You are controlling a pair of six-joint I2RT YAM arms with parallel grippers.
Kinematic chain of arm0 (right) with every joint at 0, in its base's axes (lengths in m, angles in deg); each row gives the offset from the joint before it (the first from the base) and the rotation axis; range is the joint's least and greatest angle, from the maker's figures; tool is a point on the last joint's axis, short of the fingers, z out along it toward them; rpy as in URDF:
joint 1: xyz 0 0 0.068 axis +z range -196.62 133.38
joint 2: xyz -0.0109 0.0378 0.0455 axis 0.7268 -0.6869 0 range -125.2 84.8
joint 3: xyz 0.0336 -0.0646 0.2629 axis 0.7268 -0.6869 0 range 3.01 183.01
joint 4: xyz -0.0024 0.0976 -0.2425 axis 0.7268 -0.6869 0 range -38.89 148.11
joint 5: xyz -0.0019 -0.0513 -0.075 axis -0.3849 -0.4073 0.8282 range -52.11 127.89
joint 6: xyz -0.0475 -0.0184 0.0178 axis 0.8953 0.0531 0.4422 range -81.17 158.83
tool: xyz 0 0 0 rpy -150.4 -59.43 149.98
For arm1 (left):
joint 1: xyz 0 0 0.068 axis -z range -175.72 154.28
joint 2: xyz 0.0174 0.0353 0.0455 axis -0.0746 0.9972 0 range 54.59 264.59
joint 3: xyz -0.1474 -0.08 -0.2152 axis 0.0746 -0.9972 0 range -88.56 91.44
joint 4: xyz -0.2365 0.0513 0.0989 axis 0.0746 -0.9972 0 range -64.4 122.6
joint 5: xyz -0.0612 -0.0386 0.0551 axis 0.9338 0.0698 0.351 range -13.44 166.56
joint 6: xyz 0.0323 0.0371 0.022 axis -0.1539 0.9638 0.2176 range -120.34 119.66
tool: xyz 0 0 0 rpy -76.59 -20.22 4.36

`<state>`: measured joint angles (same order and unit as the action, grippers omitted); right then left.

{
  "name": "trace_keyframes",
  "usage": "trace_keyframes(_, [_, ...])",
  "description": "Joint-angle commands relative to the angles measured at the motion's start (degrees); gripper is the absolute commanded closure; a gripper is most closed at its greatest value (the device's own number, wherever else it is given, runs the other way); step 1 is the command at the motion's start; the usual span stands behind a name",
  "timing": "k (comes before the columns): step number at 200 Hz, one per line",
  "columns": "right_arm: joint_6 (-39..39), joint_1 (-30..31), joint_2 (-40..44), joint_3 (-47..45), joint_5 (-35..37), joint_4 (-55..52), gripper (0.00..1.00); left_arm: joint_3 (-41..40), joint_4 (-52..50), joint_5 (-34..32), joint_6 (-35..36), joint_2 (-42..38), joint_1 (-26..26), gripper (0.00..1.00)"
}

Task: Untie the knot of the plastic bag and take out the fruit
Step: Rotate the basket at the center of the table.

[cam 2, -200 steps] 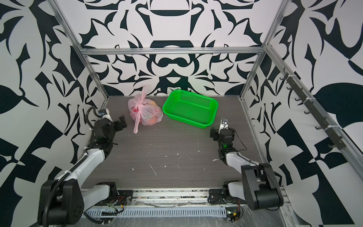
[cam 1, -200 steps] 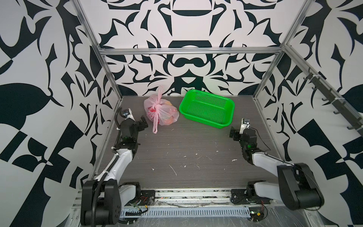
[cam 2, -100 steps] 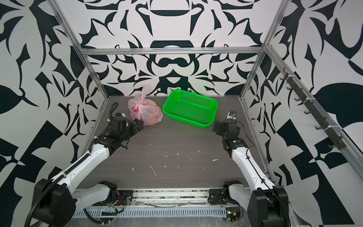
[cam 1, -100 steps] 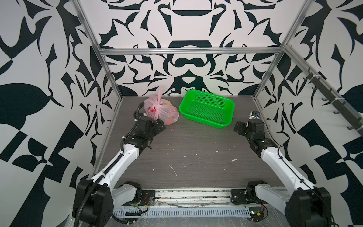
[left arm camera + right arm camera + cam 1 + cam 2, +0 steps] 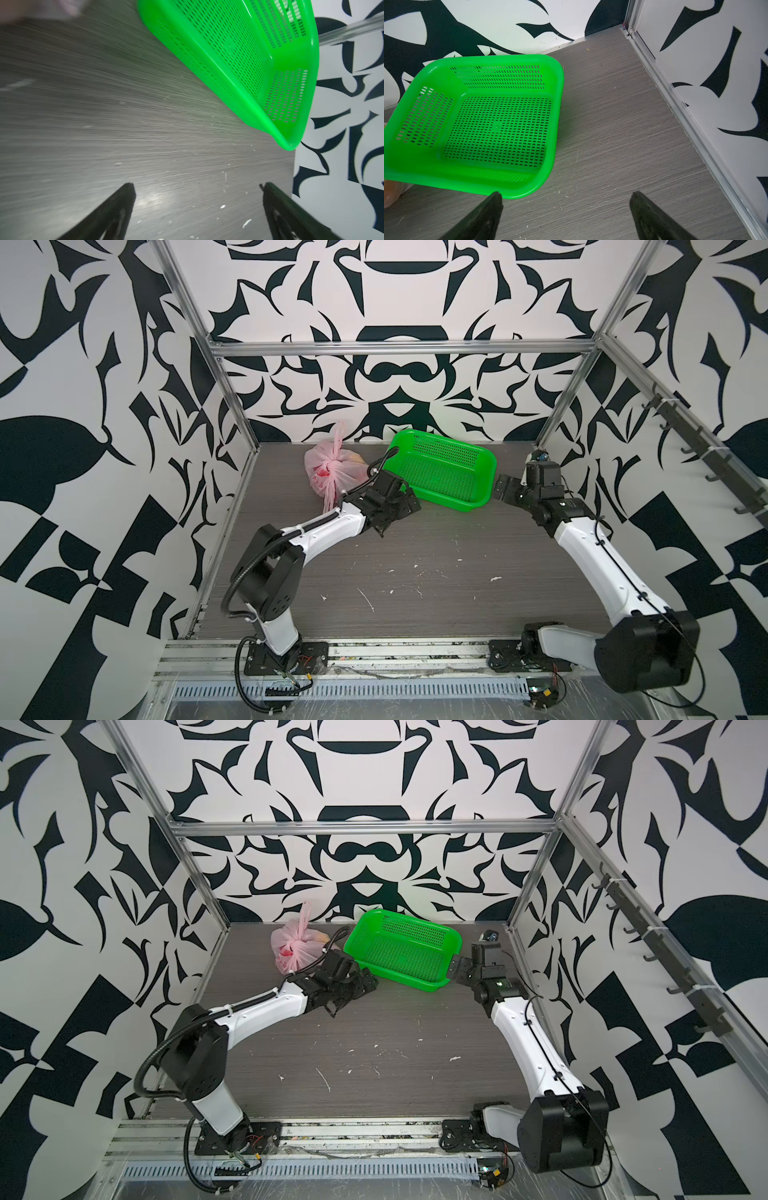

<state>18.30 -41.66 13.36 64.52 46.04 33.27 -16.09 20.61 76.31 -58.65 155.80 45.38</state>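
The pink plastic bag [image 5: 332, 472] [image 5: 296, 955] stands tied at the back of the table, left of the green basket. Its knot [image 5: 329, 466] [image 5: 296, 946] sits on top, with one handle loop sticking up and one hanging down the front. Fruit [image 5: 354, 457] shows only as an orange-yellow shape through the plastic. My left gripper [image 5: 400, 515] [image 5: 355, 996] [image 5: 197, 185] is open and empty, low over the table just right of the bag, by the basket's near corner. My right gripper [image 5: 505, 489] [image 5: 457, 969] [image 5: 566, 193] is open and empty at the basket's right end.
The green perforated basket [image 5: 449, 499] [image 5: 399, 979] [image 5: 207, 52] [image 5: 558, 83] lies empty at the back centre. A blurred pink edge of the bag [image 5: 41, 8] shows in the left wrist view. Patterned walls and metal frame rails close in three sides. White flecks dot the table.
My left arm swung from the left wall, past the front of the bag, to the basket's near corner. My right arm rose and reached forward to the basket's right end. Both grippers stayed open.
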Motion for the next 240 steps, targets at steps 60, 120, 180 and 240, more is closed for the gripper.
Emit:
trace_keyframes(60, [1.05, -0.38, -4.5, 8.26, -7.62, -3.1, 0.01, 6.87, 10.76, 3.5, -12.27, 12.0, 0.01, 0.02])
trace_keyframes(120, [1.11, -0.38, -5.04, 9.15, -11.19, -2.69, 0.03, 10.12, 18.23, 2.27, -15.6, 18.37, 0.21, 0.05])
trace_keyframes(180, [1.44, -0.42, -5.65, 9.2, -12.71, -2.5, 0.05, 13.14, 18.96, 2.47, -15.88, 21.02, 0.31, 0.06])
trace_keyframes(240, [1.71, -0.42, -5.69, 9.23, -13.59, -2.57, 0.06, 18.43, 15.92, 1.84, -16.02, 24.41, 0.12, 0.14])
